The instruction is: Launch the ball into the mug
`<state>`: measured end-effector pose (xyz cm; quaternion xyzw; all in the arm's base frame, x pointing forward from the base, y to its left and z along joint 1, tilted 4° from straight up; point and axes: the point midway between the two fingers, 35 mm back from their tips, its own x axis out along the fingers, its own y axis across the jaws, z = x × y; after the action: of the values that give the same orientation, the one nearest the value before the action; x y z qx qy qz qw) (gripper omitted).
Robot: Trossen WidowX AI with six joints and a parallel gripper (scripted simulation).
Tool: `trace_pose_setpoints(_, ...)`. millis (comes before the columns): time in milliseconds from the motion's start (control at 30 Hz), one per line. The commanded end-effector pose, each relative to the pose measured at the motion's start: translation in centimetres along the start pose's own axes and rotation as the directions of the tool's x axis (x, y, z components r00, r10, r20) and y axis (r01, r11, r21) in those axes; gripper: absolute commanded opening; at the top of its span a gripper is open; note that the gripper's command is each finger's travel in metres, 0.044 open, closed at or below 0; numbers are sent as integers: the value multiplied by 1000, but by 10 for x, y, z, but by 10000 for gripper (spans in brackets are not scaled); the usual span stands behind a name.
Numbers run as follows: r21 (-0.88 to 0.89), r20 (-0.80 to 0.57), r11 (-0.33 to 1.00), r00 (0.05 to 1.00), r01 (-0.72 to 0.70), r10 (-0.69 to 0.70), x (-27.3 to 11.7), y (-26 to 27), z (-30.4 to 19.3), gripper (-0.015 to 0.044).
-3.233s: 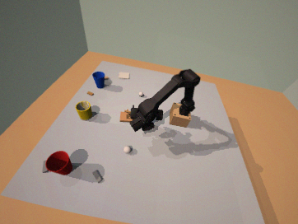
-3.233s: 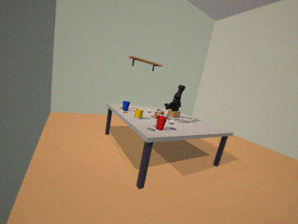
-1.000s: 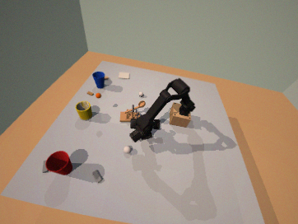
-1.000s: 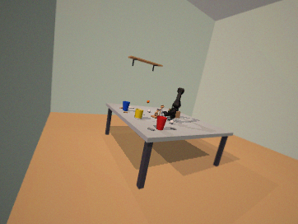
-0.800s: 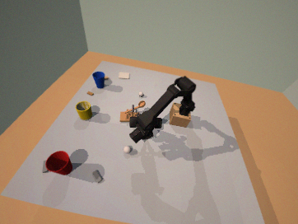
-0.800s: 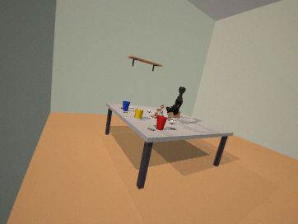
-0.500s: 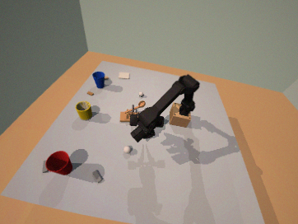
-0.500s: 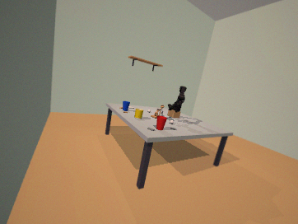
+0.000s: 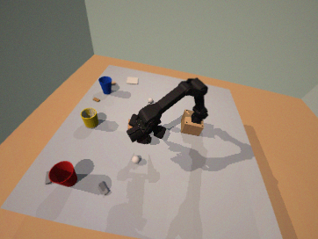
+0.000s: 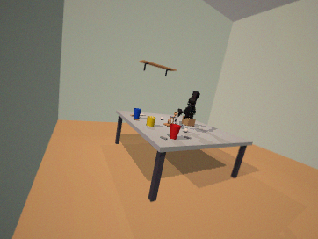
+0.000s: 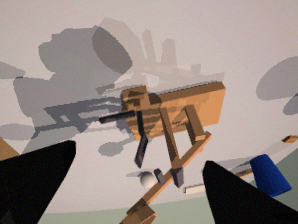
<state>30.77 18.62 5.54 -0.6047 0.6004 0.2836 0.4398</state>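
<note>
The gripper [image 9: 152,135] [image 10: 180,112] [image 11: 141,153] is open and empty above the table near the catapult. The wooden catapult [image 10: 169,125] [image 11: 210,105] shows between and beyond the fingers in the wrist view, its long throwing arm reaching to the bottom edge. In the top view the arm mostly hides it. One white ball [image 9: 136,159] [image 10: 185,130] lies on the table on the red mug's side. Another white ball [image 9: 150,100] [image 10: 162,119] lies farther back. A white ball [image 11: 147,179] shows beside the throwing arm. The yellow mug [image 9: 90,119] [image 10: 151,121] stands upright; a pale patch shows inside.
The blue mug [image 9: 105,85] [image 10: 137,113] [image 11: 270,176] and red mug [image 9: 64,175] [image 10: 174,132] flank the yellow one. A wooden block [image 9: 191,127] [image 10: 189,122] is at the arm's base. Small flat pieces lie near the mugs, including a grey one [image 9: 104,188] and a white one [image 9: 133,81].
</note>
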Motion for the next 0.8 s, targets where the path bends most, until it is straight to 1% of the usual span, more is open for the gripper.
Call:
trace_pose_setpoints(0,147,80,989,997,-21,10,-3,-22,6,440)
trace_pose_setpoints(367,412,219,907,976,-82,-12,-7,-68,8,440)
trace_pose_setpoints(767,641,357,745,931,-187,-73,-14,-124,0,440)
